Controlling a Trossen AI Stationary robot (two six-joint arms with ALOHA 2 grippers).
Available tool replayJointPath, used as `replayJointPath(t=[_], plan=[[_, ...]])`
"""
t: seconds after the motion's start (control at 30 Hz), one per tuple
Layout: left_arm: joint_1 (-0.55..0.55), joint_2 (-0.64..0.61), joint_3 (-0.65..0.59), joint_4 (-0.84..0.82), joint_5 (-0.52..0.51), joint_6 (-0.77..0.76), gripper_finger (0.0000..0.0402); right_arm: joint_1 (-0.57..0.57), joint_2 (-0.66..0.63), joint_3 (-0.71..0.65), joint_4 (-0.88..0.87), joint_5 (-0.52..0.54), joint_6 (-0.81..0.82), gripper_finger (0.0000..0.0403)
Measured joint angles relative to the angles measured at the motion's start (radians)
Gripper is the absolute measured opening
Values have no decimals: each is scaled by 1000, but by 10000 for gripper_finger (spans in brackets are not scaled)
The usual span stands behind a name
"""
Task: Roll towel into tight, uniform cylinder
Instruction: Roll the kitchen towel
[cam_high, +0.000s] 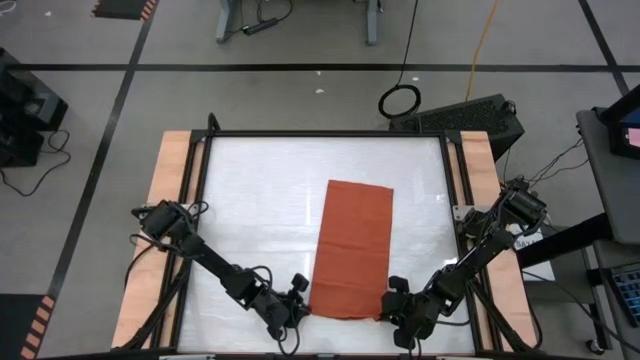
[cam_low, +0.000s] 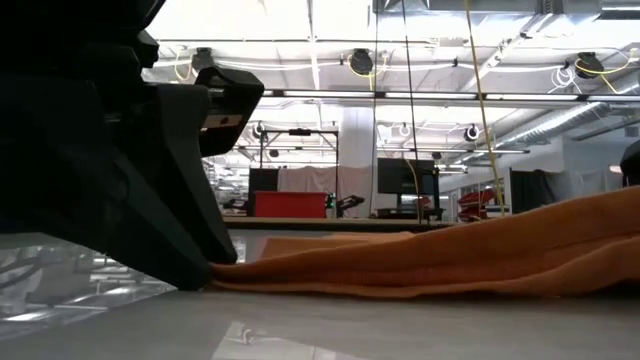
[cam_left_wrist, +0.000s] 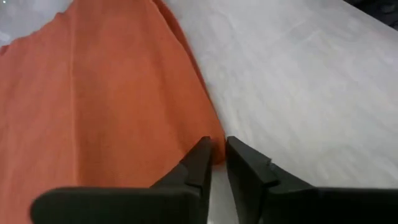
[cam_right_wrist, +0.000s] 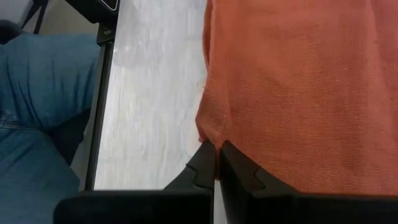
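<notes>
The towel (cam_high: 353, 248) lies flat and lengthwise on the white worktop (cam_high: 250, 215). The left hand (cam_high: 297, 312) has its fingers nearly together at one near corner; the right hand (cam_high: 392, 308) is clamped on the other near corner.

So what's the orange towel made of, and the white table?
The towel looks like thin woven cloth, matte: its threads show and it wrinkles softly. The table looks like a hard, smooth, slightly glossy white board, faintly streaked; exact material unclear.
</notes>
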Motion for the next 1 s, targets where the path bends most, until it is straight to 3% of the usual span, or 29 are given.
replayJointPath(t=[0.17, 0.7, 0.83, 1.0], plan=[[8, 1, 0, 10, 0, 11, 7, -2, 0, 0, 2, 0, -11, 2], [13, -75, 2, -38, -106, 41, 1, -2, -49, 0, 21, 2, -101, 2], [25, -109, 2, -84, -38, -32, 1, -2, -64, 0, 17, -27, -34, 2], [83, -141, 3, -142, 190, -249, 1, -1, -68, 0, 29, -94, 114, 2]])
